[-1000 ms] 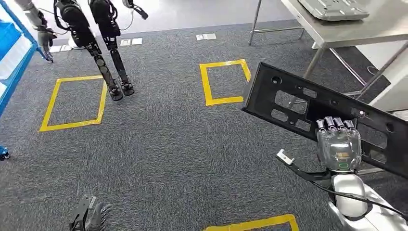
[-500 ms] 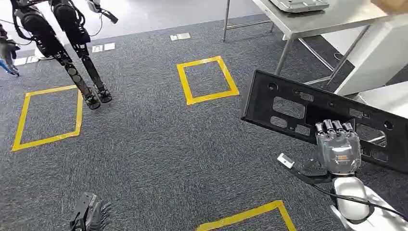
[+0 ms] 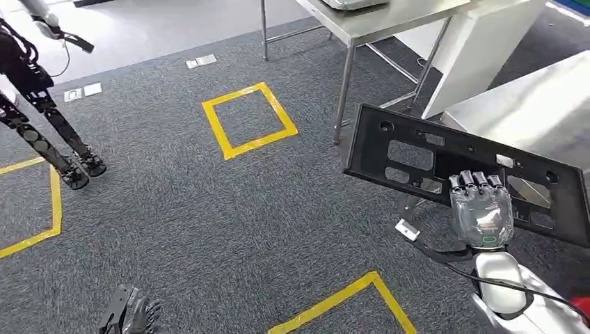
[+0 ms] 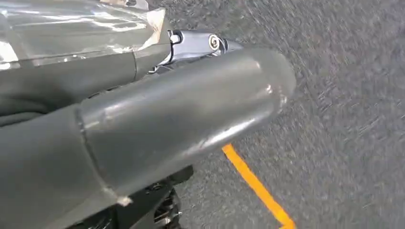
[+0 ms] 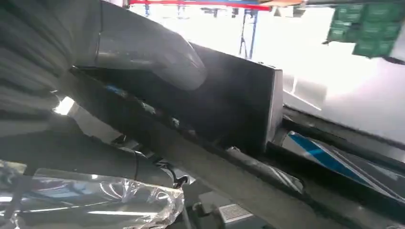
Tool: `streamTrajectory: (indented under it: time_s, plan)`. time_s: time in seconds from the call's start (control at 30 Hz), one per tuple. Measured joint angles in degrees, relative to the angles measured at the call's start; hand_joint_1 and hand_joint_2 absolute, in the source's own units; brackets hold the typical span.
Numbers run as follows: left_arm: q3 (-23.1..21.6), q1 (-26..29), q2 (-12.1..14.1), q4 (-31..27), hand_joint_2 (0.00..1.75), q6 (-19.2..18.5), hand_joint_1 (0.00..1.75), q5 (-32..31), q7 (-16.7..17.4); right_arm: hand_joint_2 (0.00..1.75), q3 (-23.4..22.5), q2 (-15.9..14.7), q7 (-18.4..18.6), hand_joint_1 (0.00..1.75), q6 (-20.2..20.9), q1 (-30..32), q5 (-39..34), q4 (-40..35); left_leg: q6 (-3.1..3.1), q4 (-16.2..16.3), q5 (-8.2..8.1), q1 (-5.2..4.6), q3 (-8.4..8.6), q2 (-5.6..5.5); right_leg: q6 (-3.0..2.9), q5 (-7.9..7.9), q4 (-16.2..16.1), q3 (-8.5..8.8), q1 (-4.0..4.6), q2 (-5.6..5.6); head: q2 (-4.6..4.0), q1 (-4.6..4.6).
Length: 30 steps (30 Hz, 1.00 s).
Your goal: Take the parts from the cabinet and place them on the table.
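Head view: right hand (image 3: pixel 479 212) grips black panel (image 3: pixel 417 149) near steel bench (image 3: pixel 396 17).
Part fetched, not yet set down; left hand (image 3: pixel 136 316) hangs, grip unclear.

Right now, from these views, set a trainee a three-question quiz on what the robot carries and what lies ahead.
1. True or false: the right hand holds the black panel up off the carpet.
2. Which thing stands nearest the panel's far end?
A. a blue bin
B. the metal table
C. a cardboard box
3. Fill in: the yellow tape square is stuck to the grey ____.

Key
1. True: its fingers hook over the panel's edge.
2. B: one table leg comes down just beyond that end.
3. carpet.
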Motion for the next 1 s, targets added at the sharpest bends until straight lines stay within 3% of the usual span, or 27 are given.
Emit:
streamTrajectory:
  time_s: [0.07, 0.1, 0.13, 0.17, 0.23, 0.27, 0.3, 0.33, 0.37, 0.4, 0.43, 0.47, 0.57, 0.6, 0.63, 0.67, 0.73, 0.77, 0.8, 0.83, 0.87, 0.9, 0.93, 0.97, 1.0]
  plan:
    - [-0.04, -0.22, -0.13, -0.02, 0.0, -0.04, 0.0, -0.11, 0.09, 1.75, -0.5, -0.85, 0.0, 1.75, -0.13, 0.87, 0.02, -0.2, 0.65, -0.7, 0.39, -0.3, 0.38, 1.25, 0.96, 0.28, -0.44, -0.39, 0.06, 1.2, 0.0, 0.02]
    - [-0.13, -0.48, -0.22, -0.02, 0.0, -0.04, 0.0, -0.15, 0.15, 1.75, -0.78, -1.31, 0.0, 1.75, -0.22, 1.28, 0.02, -0.3, 1.18, -1.43, 0.87, -0.02, 0.66, 1.91, 0.88, -0.21, 0.51, -0.74, -0.02, -0.87, 0.0, 0.07]
    - [-0.13, -0.56, -0.24, -0.04, 0.0, -0.04, 0.0, -0.13, 0.13, 1.75, -1.18, -1.73, 0.0, 1.75, -0.26, 1.44, 0.0, -0.33, 1.45, -1.57, 0.93, -0.19, 0.77, 2.38, 0.67, -1.56, 2.65, -1.86, 0.23, -3.73, 0.0, 0.09]
    - [-0.13, -0.53, -0.22, -0.04, 0.0, -0.04, 0.0, -0.15, 0.17, 1.75, -1.47, -1.75, 0.0, 1.75, -0.33, 1.42, 0.02, -0.35, 1.56, -1.56, 0.91, -0.2, 0.76, 3.12, 0.43, -3.55, 6.75, -3.85, 0.19, -5.07, 0.0, 0.46]
    - [-0.09, -0.41, -0.22, -0.04, 0.0, -0.04, 0.0, -0.22, 0.26, 1.75, -1.64, -1.86, 0.0, 1.75, -0.37, 1.78, 0.02, -0.35, 1.66, -1.53, 0.84, -0.32, 0.67, 4.68, 0.5, -6.92, 15.9, -8.26, 0.07, -5.62, 0.0, 0.44]
    - [-0.09, -0.41, -0.24, -0.04, 0.0, -0.04, 0.0, -0.22, 0.26, 1.75, -1.64, -1.95, 0.02, 1.75, -0.37, 2.14, 0.0, -0.35, 1.64, -1.52, 0.81, -0.32, 0.67, 5.38, 0.95, -7.28, 18.17, -9.26, -0.06, -5.71, 0.0, 0.42]
    - [-0.09, -0.43, -0.26, -0.02, 0.0, -0.04, 0.0, -0.22, 0.26, 1.75, -1.66, -1.99, 0.0, 1.75, -0.37, 2.44, 0.0, -0.35, 1.61, -1.52, 0.75, -0.32, 0.68, 6.01, 1.43, -6.74, 17.28, -8.83, -0.2, -5.85, 0.0, 0.42]
    - [-0.11, -0.46, -0.28, -0.02, 0.0, -0.05, 0.0, -0.22, 0.26, 1.75, -1.7, -2.05, 0.0, 1.75, -0.37, 2.55, 0.0, -0.35, 1.51, -1.5, 0.67, -0.3, 0.71, 6.71, 2.07, -5.32, 13.8, -6.83, -0.37, -6.16, 0.0, 0.44]
    - [-0.15, -0.46, -0.35, -0.02, 0.0, -0.07, 0.0, -0.22, 0.26, 1.75, -1.81, -2.16, 0.0, 1.75, -0.37, 2.55, 0.0, -0.35, 1.36, -1.48, 0.57, -0.28, 0.78, 7.42, 2.71, -3.39, 8.25, -3.87, -0.57, -7.05, 0.0, 0.46]
    - [-0.17, -0.47, -0.46, -0.02, 0.0, -0.07, 0.0, -0.22, 0.26, 1.75, -2.01, -2.3, 0.0, 1.75, -0.37, 2.52, 0.0, -0.42, 1.09, -1.37, 0.39, -0.29, 0.89, 7.99, 3.16, -1.82, 2.62, -0.74, -0.76, -8.94, 0.0, 0.44]
    - [-0.17, -0.5, -0.41, -0.04, 0.0, -0.07, 0.0, -0.24, 0.26, 1.75, -2.23, -2.32, 0.02, 1.75, -0.42, 2.41, 0.0, -0.5, 0.65, -1.16, 0.06, -0.92, 0.96, 8.58, 2.87, -1.37, -0.33, 1.05, -0.31, -11.53, 0.0, 0.66]
    - [-0.2, -0.47, -0.48, -0.04, 0.0, -0.07, 0.0, -0.26, 0.26, 1.75, -2.32, -2.32, 0.02, 1.75, -0.46, 2.47, 0.0, -0.55, 0.33, -1.1, -0.18, -0.96, 1.07, 9.09, 2.14, -0.91, -0.36, 1.04, 0.26, -10.68, 0.0, 0.61]
    - [-0.22, -0.67, -0.42, -0.04, 0.0, -0.07, 0.0, -0.39, 0.26, 1.75, -2.4, -2.53, 0.0, 1.75, -0.79, 2.96, 0.02, -0.63, -0.25, -1.29, -0.49, -0.88, 1.74, 11.03, 1.08, -0.79, -0.3, 0.78, 0.18, -8.45, 0.0, 0.44]
    - [-0.22, -0.77, -0.39, -0.04, 0.0, -0.07, 0.0, -0.39, 0.26, 1.75, -2.51, -2.62, 0.0, 1.75, -0.9, 3.11, 0.0, -0.66, -0.92, -0.87, -1.02, -0.39, 1.54, 9.61, 0.54, -0.59, -0.42, 1.11, -0.96, -7.9, 0.0, 0.42]
    - [-0.24, -0.79, -0.33, -0.04, 0.0, -0.07, 0.0, -0.48, 0.22, 1.75, -2.91, -2.75, 0.02, 1.75, -1.05, 3.08, 0.0, -0.66, -1.11, 0.96, -2.45, -0.23, 0.97, 6.62, 0.17, -0.54, -0.41, 1.09, -0.83, -7.2, 0.0, 0.35]
    - [-0.26, -0.72, -0.31, -0.04, 0.0, -0.09, 0.0, -0.52, 0.22, 1.75, -3.1, -2.73, 0.02, 1.75, -1.14, 3.07, 0.02, -0.68, -1.17, 4.58, -4.77, -0.13, -0.63, 4.82, -0.53, -0.51, -0.4, 1.11, -0.69, -6.81, 0.0, 0.26]
    - [-0.24, -0.53, -0.31, 0.07, 0.0, -0.07, 0.0, -0.57, 0.22, 1.75, -3.1, -2.54, 0.02, 1.75, -1.72, 3.31, 0.02, -0.68, -1.32, 13.94, -8.85, -0.11, -5.3, 3.62, -0.59, -0.54, -0.38, 1.07, -0.48, -5.43, 0.0, 0.15]
    - [-0.26, -0.46, -0.31, 0.15, 0.0, 0.02, 0.0, -0.57, 0.22, 1.75, -3.28, -2.36, 0.02, 1.75, -2.61, 3.94, 0.0, -0.66, -1.29, 17.09, -9.45, -0.11, -7.09, 3.58, -0.59, -0.54, -0.38, 1.1, -0.35, -4.67, 0.0, 0.17]
    - [-0.26, -0.46, -0.33, 0.2, 0.0, 0.11, 0.0, -0.57, 0.22, 1.75, -3.67, -2.1, 0.0, 1.75, -3.99, 4.66, 0.02, -0.66, -1.19, 17.18, -8.65, -0.11, -7.39, 3.55, -0.59, -0.54, -0.37, 1.17, -0.28, -4.06, 0.0, 0.17]
    - [-0.33, -0.47, -0.33, 0.22, 0.0, 0.22, 0.0, -0.57, 0.22, 1.75, -4.57, -1.53, -0.61, 1.75, -5.78, 5.67, 0.02, -0.68, -0.95, 14.3, -6.21, -0.1, -6.28, 3.4, -0.58, -0.54, -0.34, 1.29, -0.24, -3.24, 0.0, 0.15]
    - [-0.37, -0.49, -0.33, 0.22, 0.0, 0.42, 0.0, -0.59, 0.22, 1.75, -5.6, -0.94, -1.64, 1.75, -7.09, 6.56, 0.02, -0.7, -0.75, 10.13, -3.67, -0.1, -4.35, 3.12, -0.57, -0.54, -0.33, 1.42, -0.24, -2.59, 0.0, 0.15]
    - [-0.46, -0.53, -0.33, 0.22, 0.0, 0.5, 0.0, -0.57, 0.22, 1.75, -7.0, -0.08, -3.38, 1.75, -8.09, 7.76, 0.02, -0.99, -0.5, 4.67, -0.91, -0.03, -1.71, 1.82, -0.57, -0.55, -0.33, 1.56, -0.25, -1.93, 0.0, 0.15]
    - [-0.5, -0.56, -0.31, 0.22, 0.0, 0.59, 0.0, -0.57, 0.22, 1.75, -9.54, 1.43, -6.28, 1.75, -8.33, 8.9, 0.0, -1.4, -0.21, 0.62, 0.29, 0.29, 0.09, -1.57, -0.52, -0.53, -0.35, 1.47, -0.28, -1.38, 0.0, 0.2]
    - [-0.52, -0.55, -0.31, 0.22, 0.0, 0.63, 0.0, -0.57, 0.22, 1.75, -11.62, 2.76, -8.64, 1.75, -8.39, 9.75, 0.0, -1.62, -0.12, -0.57, -0.06, 0.32, 0.59, -1.8, -0.45, -0.55, -0.01, 1.18, 0.34, -0.64, 0.0, 0.24]
    - [-0.59, -0.57, -0.31, 0.24, 0.0, 0.66, 0.0, -0.57, 0.24, 1.75, -13.71, 4.17, -10.68, 1.75, -8.39, 10.67, 0.02, -1.97, -0.1, -0.43, -0.02, 0.07, 0.59, -0.86, -0.23, -0.4, -0.14, 0.87, 0.12, -0.2, 0.0, 0.22]
